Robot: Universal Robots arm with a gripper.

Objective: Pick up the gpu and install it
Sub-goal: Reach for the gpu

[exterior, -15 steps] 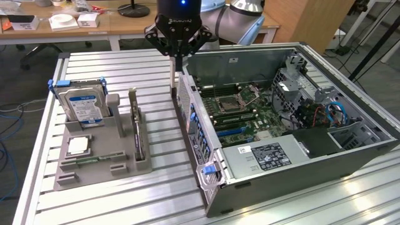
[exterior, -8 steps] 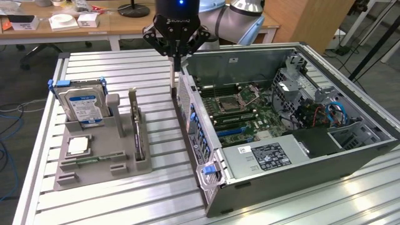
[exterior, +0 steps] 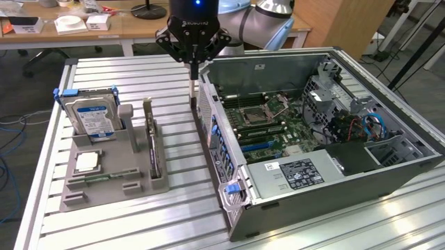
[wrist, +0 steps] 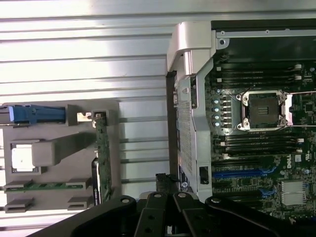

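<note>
**Hovering gripper [exterior: 193,96], shut and empty, beside the computer case [exterior: 334,195]**

Top centre of the exterior view, the gripper points down, jaws pressed together on nothing, close to the case's side wall. The gpu [exterior: 151,146] lies below it toward the exterior view's left. It stands on edge in a grey holder [exterior: 104,195], long axis parallel to that wall. The holder also carries a hard drive [exterior: 94,115] and processor chip [exterior: 85,162].

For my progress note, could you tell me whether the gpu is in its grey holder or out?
In: the gpu stands on edge in a slot of the grey holder, with the shut gripper apart from it.
</note>
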